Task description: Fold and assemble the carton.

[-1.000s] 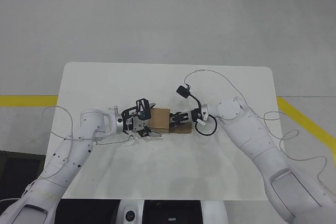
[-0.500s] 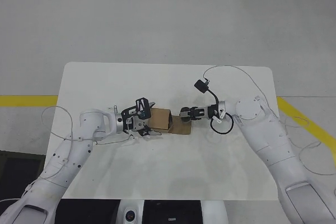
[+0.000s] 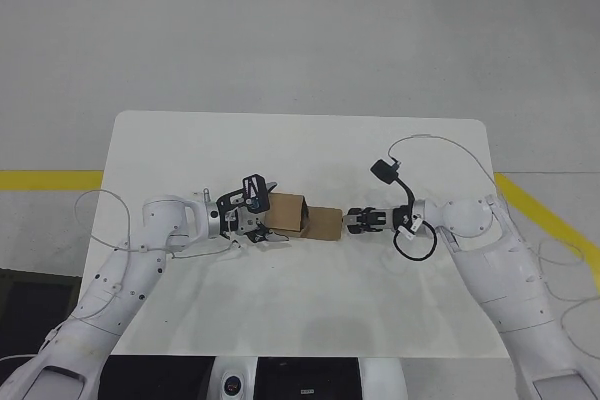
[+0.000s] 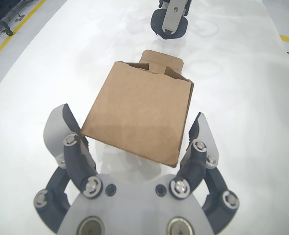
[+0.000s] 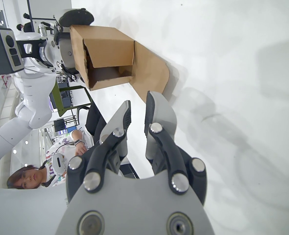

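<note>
The surface (image 3: 280,310) is a white rectangle with rounded corners, and held between the left gripper's fingers is the carton (image 3: 286,213), a brown cardboard box about midway across. The carton's open end shows a side panel folded partway inward. From the lower edge of that opening a flap (image 3: 325,224) with rounded corners runs out in the air above the surface. A soft shadow sits under the opposite end of the carton (whether that end rests fully down cannot be told). Just beyond the flap, the white top carries a few faint ring-shaped marks.
</note>
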Controlling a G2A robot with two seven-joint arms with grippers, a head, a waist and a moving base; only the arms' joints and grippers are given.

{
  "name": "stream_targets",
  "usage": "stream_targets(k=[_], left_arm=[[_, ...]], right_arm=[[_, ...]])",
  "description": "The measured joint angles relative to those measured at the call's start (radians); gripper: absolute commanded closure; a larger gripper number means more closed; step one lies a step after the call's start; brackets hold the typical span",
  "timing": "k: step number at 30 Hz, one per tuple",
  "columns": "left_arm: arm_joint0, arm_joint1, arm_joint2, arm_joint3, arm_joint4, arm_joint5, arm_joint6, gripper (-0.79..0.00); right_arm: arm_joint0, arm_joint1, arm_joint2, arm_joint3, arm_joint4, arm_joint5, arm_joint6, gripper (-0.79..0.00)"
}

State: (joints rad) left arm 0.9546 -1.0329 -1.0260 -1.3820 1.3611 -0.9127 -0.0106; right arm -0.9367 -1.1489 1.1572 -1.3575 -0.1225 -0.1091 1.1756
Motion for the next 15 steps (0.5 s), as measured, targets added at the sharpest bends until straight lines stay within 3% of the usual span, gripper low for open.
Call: stream_targets(k=[15], left_arm=[[0.001,-0.001,0.0,0.002,0.003,-0.001,0.002,-0.785]], right_arm=[[0.049,-0.011,-0.071,0.11,0.02,-0.022,-0.028,-0.151]])
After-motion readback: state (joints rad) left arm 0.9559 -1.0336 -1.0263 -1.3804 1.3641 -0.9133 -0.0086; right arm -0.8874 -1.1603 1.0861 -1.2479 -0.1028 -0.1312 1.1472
